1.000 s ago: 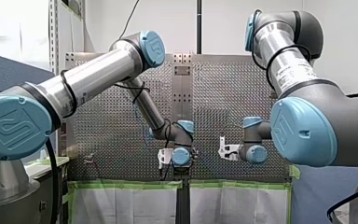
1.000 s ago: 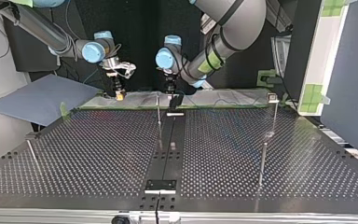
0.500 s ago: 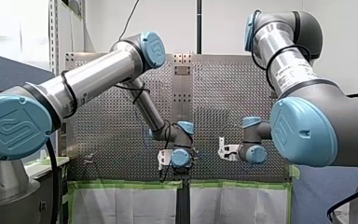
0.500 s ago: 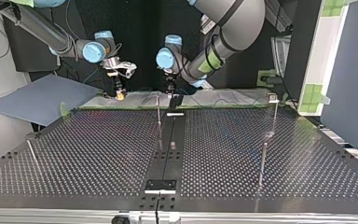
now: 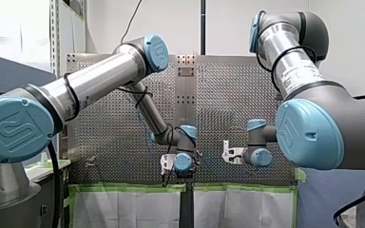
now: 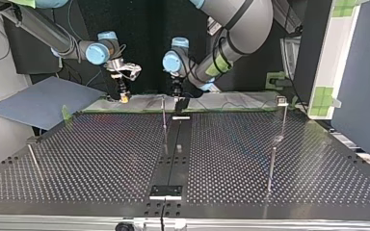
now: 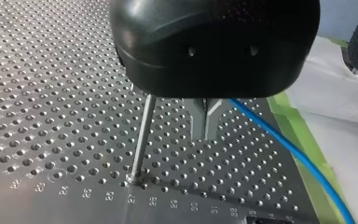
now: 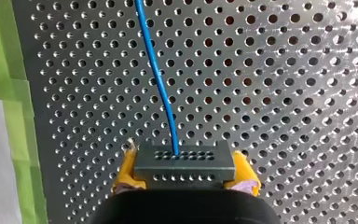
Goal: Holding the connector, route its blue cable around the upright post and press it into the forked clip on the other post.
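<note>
A dark connector (image 8: 185, 161) sits clamped between the yellow pads (image 8: 127, 170) of my right gripper (image 8: 185, 169), close to the green-taped edge (image 8: 9, 93) of the perforated tabletop (image 8: 284, 70). Its blue cable (image 8: 156, 79) runs from the connector's face out over the holes. My left gripper (image 7: 205, 127), black with metal fingers (image 7: 198, 119) drawn nearly together, hangs just beside an upright post (image 7: 142, 135). The cable emerges next to those fingers; whether they pinch it cannot be told. A clip-topped post (image 6: 282, 100) stands near the tabletop's corner.
</note>
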`<state>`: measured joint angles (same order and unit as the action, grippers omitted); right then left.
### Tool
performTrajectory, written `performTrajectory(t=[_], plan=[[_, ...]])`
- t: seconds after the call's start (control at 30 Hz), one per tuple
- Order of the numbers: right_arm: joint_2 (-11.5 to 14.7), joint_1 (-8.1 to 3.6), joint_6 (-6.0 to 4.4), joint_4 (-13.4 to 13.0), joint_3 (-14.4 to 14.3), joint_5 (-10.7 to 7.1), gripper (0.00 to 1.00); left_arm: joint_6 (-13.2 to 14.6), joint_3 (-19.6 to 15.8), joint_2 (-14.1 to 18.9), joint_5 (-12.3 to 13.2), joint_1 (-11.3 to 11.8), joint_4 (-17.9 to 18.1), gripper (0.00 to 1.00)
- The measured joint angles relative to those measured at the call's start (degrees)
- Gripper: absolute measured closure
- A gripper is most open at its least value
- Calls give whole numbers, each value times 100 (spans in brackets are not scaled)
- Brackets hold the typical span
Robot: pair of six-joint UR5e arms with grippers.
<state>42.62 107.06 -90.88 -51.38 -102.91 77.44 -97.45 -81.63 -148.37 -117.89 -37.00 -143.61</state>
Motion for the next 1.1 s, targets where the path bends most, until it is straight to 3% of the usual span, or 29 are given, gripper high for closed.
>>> performTrajectory(t=[0.47,1.1], plan=[[-9,-30,-238,-335,9,7,100,-2,142,-5,145,104,-101,95],[-40,-134,-350,-250,274,22,100,-2,426,-3,317,225,-395,95]])
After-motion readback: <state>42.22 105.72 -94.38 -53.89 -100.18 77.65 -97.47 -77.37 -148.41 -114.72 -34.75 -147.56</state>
